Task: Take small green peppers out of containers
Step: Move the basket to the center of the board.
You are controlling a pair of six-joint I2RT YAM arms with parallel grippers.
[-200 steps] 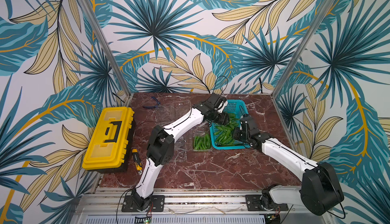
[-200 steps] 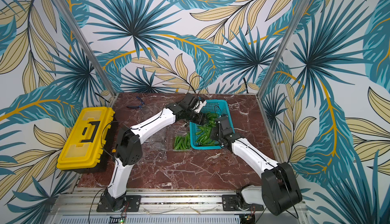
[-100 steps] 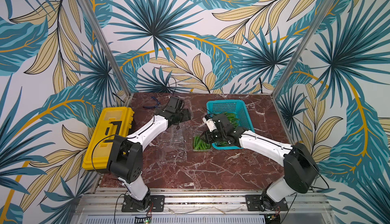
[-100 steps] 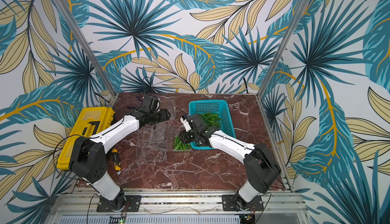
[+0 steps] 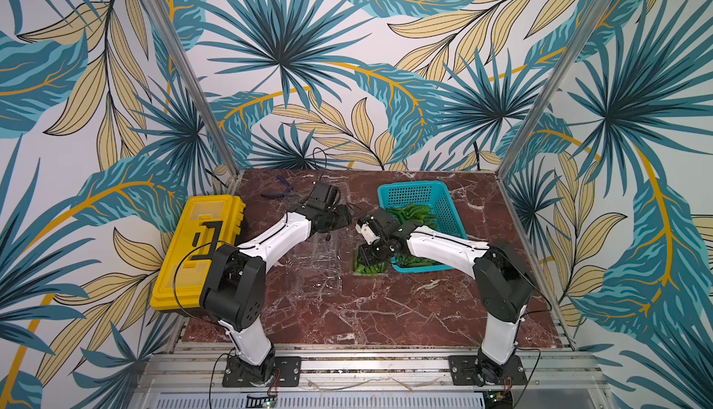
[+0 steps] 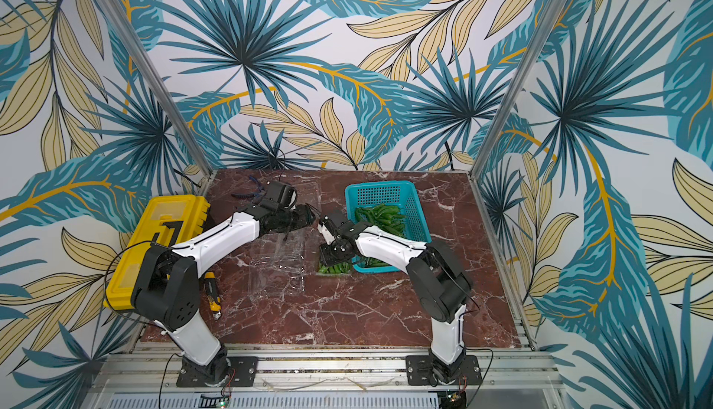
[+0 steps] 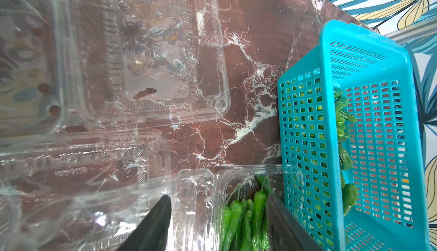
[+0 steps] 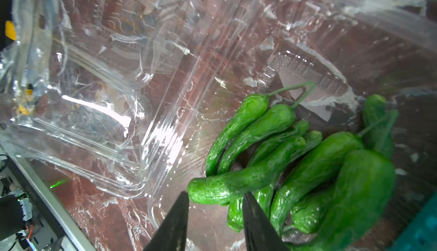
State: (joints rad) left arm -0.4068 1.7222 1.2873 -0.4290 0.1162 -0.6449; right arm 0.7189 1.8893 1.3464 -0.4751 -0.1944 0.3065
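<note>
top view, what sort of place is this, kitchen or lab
Probably a robot test booth, not a kitchen: left arm and right arm bolted to an aluminium rail, leaf-print panels walling a marble-look tabletop, a yellow toolbox alongside.

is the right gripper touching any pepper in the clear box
Cannot tell. In the right wrist view the right gripper, open, frames the end of one pepper; neither gap nor contact shows plainly. In both top views the arm hides it.

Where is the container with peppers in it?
In a top view, the filled container sits beside the teal basket's near left corner, beneath the right gripper; empty containers lie to its left.
</note>
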